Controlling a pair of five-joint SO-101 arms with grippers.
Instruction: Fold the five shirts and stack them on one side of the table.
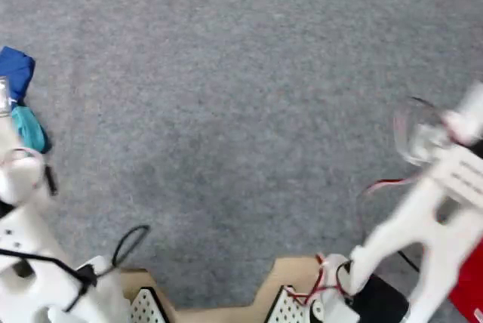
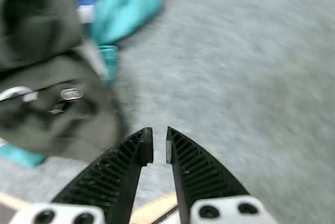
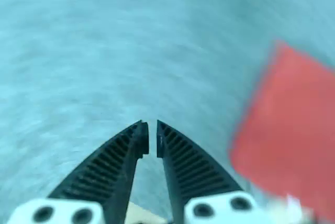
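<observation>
Near edge of the table (image 1: 249, 96): the bases of both arms stand here on a tan cardboard sheet (image 1: 290, 272) that juts onto the grey felt surface.

Near left corner: the left arm (image 1: 30, 263) rises along the left edge. Left gripper (image 2: 159, 145): jaws drawn together to a narrow slit, with nothing between them, above bare felt. Just beside it lies a rumpled dark garment (image 2: 52, 103) with small metal fittings on it (type not determinable).

Near right corner: the right arm (image 1: 423, 217) leans in over the right edge, with red wiring running along it. Right gripper (image 3: 153, 140): jaws likewise closed to a slit and holding nothing, above bare felt. A red garment (image 3: 288, 145) with a straight edge lies flat just beside it; in the high view it sits at the near right corner, partly behind the arm.

Left edge, farther along: a teal shirt (image 2: 125, 9) lies bunched, touching the dark garment. Beyond the teal shirt, and touching it, lies a blue shirt (image 1: 15, 70), also bunched; the left wrist view shows pale stripes on it.

Middle and far side: grey felt up to the far edge.
</observation>
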